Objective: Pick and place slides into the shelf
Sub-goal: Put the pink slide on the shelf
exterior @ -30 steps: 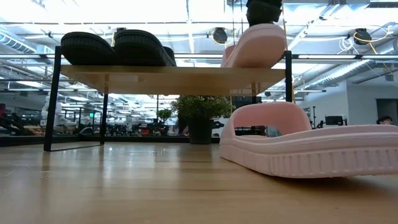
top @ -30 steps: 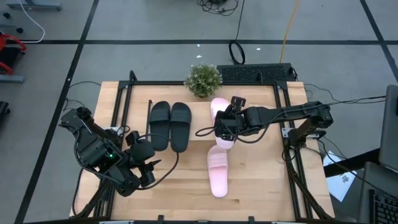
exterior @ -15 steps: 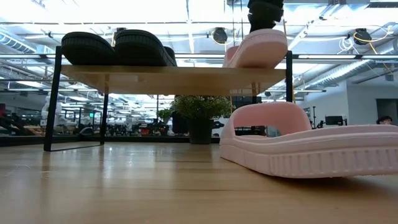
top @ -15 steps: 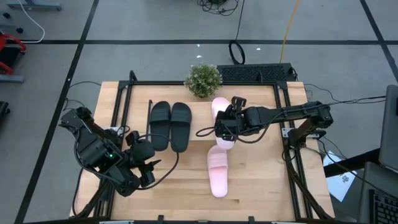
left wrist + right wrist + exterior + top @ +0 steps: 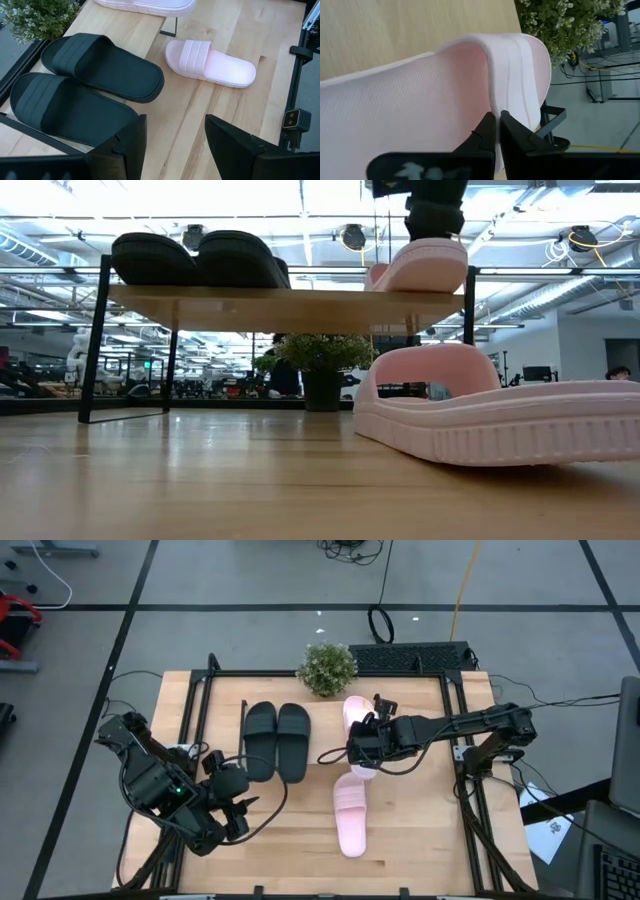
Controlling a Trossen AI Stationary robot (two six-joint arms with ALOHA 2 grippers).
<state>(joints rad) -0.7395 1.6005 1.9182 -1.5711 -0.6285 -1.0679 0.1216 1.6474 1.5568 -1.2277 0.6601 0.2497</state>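
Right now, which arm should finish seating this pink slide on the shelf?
The right. Its gripper is shut on the pink slide at the shelf, heel raised. The left gripper waits open, high over the table's near-left.

One camera looks straight down on the desk (image 5: 410,830); one sits at desk height; two ride close behind the jaws. All share the shelf (image 5: 290,300).

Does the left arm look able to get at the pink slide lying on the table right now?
Probably yes. The left gripper is open and idle, and only bare tabletop lies between it and the pink slide. The right gripper is busy on the shelf.
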